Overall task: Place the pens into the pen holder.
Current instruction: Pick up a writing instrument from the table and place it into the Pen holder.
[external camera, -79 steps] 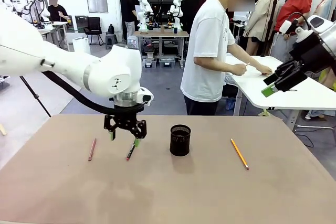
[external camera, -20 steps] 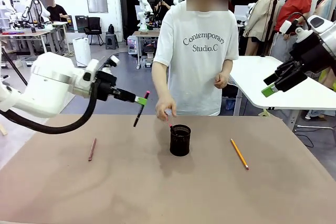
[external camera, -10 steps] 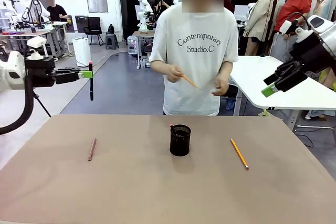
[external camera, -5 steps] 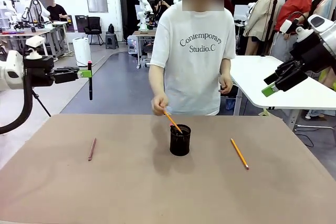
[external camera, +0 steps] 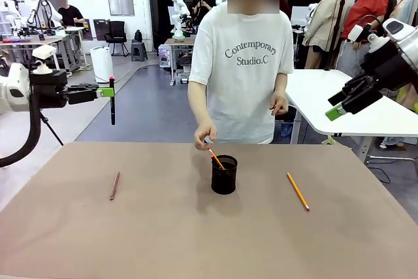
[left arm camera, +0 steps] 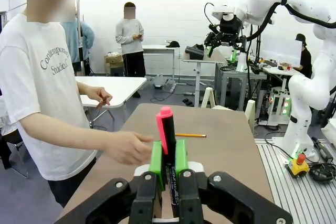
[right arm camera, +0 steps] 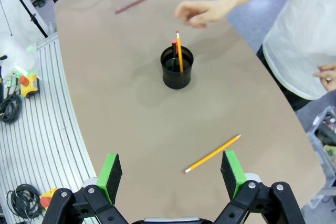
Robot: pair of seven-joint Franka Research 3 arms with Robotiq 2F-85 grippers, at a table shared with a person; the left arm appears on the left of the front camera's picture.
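My left gripper [external camera: 107, 91] hangs high off the table's left edge, shut on a dark pen [external camera: 112, 104] with a pink-red cap [left arm camera: 165, 124] that points up. The black mesh pen holder [external camera: 224, 174] stands mid-table. An orange pencil [right arm camera: 179, 52] and a red-tipped pen [right arm camera: 174, 51] lean inside it. The person's hand [external camera: 204, 138] hovers just above its far rim. A pinkish-brown pen [external camera: 115, 185] lies at the left, a yellow pencil [external camera: 298, 191] at the right. My right gripper [external camera: 338, 104] is raised at the far right, open and empty, looking down on the holder [right arm camera: 177, 69].
The person stands at the far edge behind the holder, the other hand held at the waist. A white table [external camera: 366, 112] stands behind at the right. The brown tabletop [external camera: 196, 240] in front of the holder is bare.
The person lowered an orange pencil into the holder and let it go; the hand now sits just above the rim. My left arm has lifted the dark pen up and to the left; my right arm has not moved.
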